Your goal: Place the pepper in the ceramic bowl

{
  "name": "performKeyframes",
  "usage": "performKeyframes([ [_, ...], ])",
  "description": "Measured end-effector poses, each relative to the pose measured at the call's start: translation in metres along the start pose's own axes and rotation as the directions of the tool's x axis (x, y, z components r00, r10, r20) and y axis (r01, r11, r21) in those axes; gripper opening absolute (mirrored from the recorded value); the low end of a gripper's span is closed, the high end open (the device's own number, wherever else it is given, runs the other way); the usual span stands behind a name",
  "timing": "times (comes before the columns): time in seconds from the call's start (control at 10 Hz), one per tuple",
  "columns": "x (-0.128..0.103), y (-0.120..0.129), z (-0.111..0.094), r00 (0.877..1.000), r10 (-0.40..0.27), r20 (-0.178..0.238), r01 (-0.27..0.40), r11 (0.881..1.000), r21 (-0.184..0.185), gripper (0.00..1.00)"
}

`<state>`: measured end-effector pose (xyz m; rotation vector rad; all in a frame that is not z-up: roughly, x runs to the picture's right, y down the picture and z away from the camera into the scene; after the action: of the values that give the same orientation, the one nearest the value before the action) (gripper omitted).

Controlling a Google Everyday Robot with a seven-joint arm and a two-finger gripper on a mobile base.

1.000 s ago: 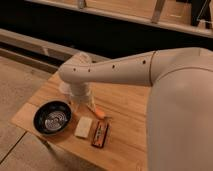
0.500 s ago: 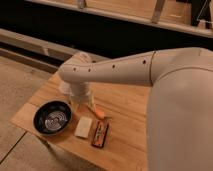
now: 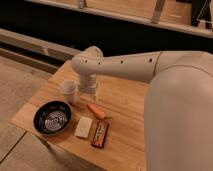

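The gripper (image 3: 89,96) hangs from the arm (image 3: 125,65) over the middle of the table (image 3: 125,102), jaws wide and holding nothing. It is just right of the cup (image 3: 68,91) and just behind the pepper (image 3: 96,111). The pepper lies flat on the wood near the table's middle, slanting toward the front edge. The bowl (image 3: 52,118) sits at the front left corner, apart from the pepper, with nothing in it. A pale block (image 3: 83,127) lies between the bowl and a dark bar (image 3: 100,134), both close to the front edge just in front of the pepper. The cup stands behind the bowl, close beside the gripper. The robot's white body (image 3: 180,115) hides the table's right end. Since the earlier frames the arm and gripper have shifted; pepper and bowl stand as they did.
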<state>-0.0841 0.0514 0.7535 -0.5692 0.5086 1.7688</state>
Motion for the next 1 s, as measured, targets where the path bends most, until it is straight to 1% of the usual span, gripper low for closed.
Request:
performKeyframes([
  [0.1, -0.01, -0.009, 0.004, 1.0, 0.021, 0.0, -0.021, 1.0, 0.012, 0.65],
  [0.2, -0.016, -0.02, 0.01, 1.0, 0.012, -0.005, -0.012, 0.998, 0.061, 0.65],
  [0.3, -0.019, -0.03, 0.015, 1.0, -0.019, -0.009, 0.02, 0.992, 0.121, 0.65],
  [0.4, -0.021, -0.039, 0.017, 0.997, -0.071, -0.016, 0.073, 0.979, 0.19, 0.65],
  [0.5, -0.022, -0.044, 0.018, 0.992, -0.123, -0.023, 0.125, 0.963, 0.239, 0.65],
  [0.6, -0.02, -0.045, 0.013, 0.965, -0.257, -0.05, 0.259, 0.911, 0.321, 0.65],
  [0.7, -0.018, -0.042, 0.009, 0.935, -0.348, -0.073, 0.35, 0.865, 0.359, 0.65],
  [0.8, -0.018, -0.04, 0.006, 0.914, -0.397, -0.085, 0.399, 0.839, 0.369, 0.65],
  [0.9, -0.014, -0.035, 0.004, 0.87, -0.481, -0.109, 0.486, 0.799, 0.354, 0.65],
  [1.0, -0.011, -0.034, 0.004, 0.846, -0.52, -0.12, 0.528, 0.784, 0.326, 0.65],
])
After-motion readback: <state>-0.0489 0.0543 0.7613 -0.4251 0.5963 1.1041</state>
